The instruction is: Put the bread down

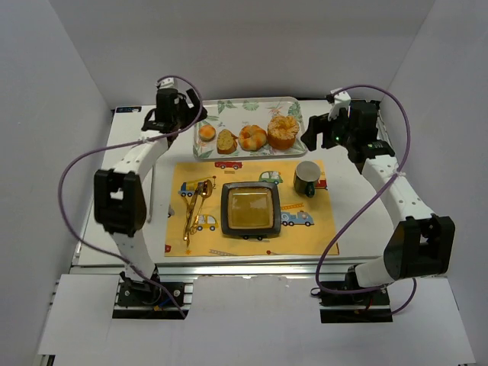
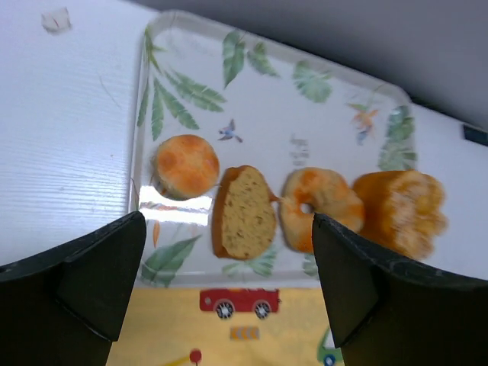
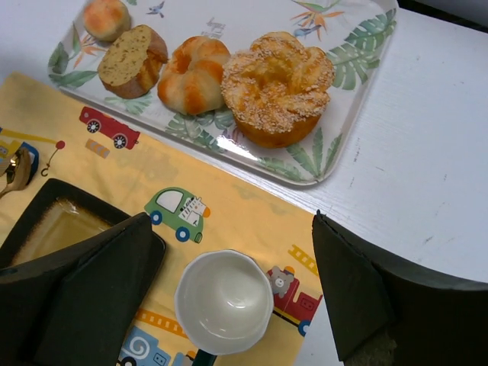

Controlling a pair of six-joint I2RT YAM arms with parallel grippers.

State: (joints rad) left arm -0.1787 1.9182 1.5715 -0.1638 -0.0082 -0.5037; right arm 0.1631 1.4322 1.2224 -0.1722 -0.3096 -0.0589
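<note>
Nothing is placed yet, as far as I can see. All four pieces of bread lie in a row on the leaf-printed tray [image 2: 305, 114] at the far side of the bench [image 3: 427, 152]: a small round roll [image 2: 185, 164], a cut slice [image 2: 244, 212], a knotted roll [image 2: 320, 206] and a big sesame bun [image 3: 276, 85].

The dark square plate [image 1: 226, 210] in the middle of the yellow placemat [image 1: 313, 229] has no food on it. I take it as the likely spot for the bread, though the task does not name one. Gold tongs [image 1: 192, 210] lie on the mat to its left, and a mug [image 3: 223, 301] stands to its right.

My left claw [image 2: 229, 221] hangs above the left end of the tray, spread wide and holding nothing, with the slice roughly between its fingers from where I look. My right claw [image 3: 230, 221] is spread and empty too, hovering over the bench just right of the tray.

So the whole job is ahead: choose a piece, come down, close on it, lift it and carry it to the plate.
</note>
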